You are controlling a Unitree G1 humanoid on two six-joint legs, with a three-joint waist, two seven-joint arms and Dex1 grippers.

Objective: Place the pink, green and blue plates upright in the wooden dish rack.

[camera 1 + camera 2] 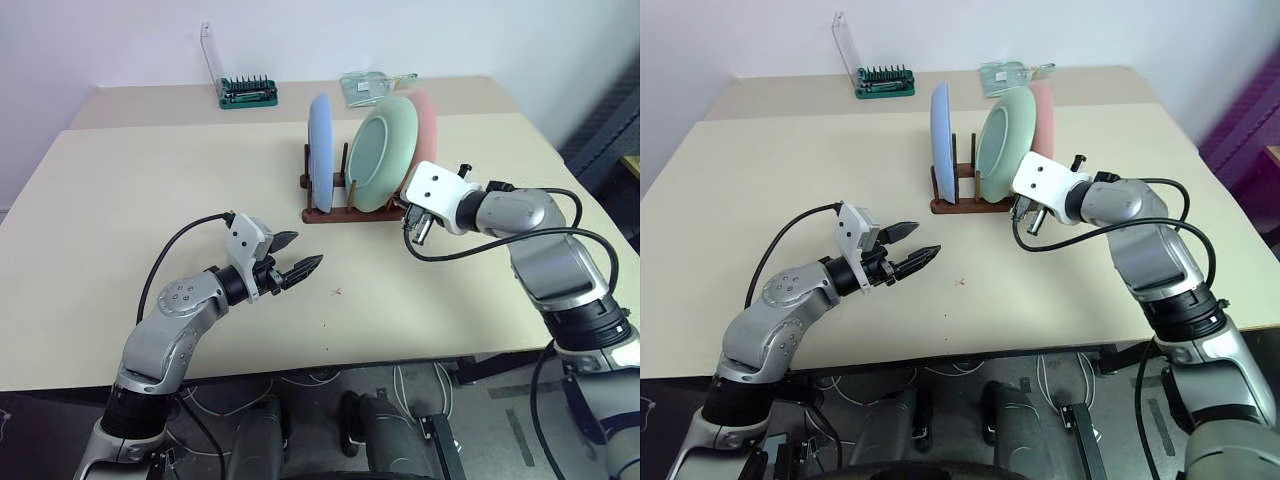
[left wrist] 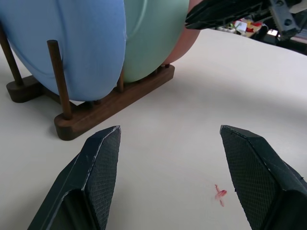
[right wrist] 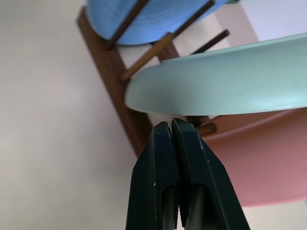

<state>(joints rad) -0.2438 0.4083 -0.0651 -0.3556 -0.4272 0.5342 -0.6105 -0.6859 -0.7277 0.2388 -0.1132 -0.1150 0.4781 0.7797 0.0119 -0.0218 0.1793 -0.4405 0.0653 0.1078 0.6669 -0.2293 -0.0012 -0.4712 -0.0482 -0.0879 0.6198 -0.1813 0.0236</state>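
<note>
Blue plate (image 1: 320,150), green plate (image 1: 383,153) and pink plate (image 1: 424,125) stand in the wooden dish rack (image 1: 345,212) at mid-table. The right gripper (image 3: 171,125), fingers pressed together, should nudge the leaning green rim gently. The left gripper (image 1: 298,254) hangs spread over bare tabletop (image 1: 120,220).

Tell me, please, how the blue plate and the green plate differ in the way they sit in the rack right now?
The blue plate stands nearly upright at the left end of the wooden dish rack, while the green plate tilts back and leans on the pink plate. The blue plate stands alone, apart from the others. The shut right gripper has its tips at the green plate's rim; nothing is near the blue one. Both are round, shallow and look the same size.
</note>
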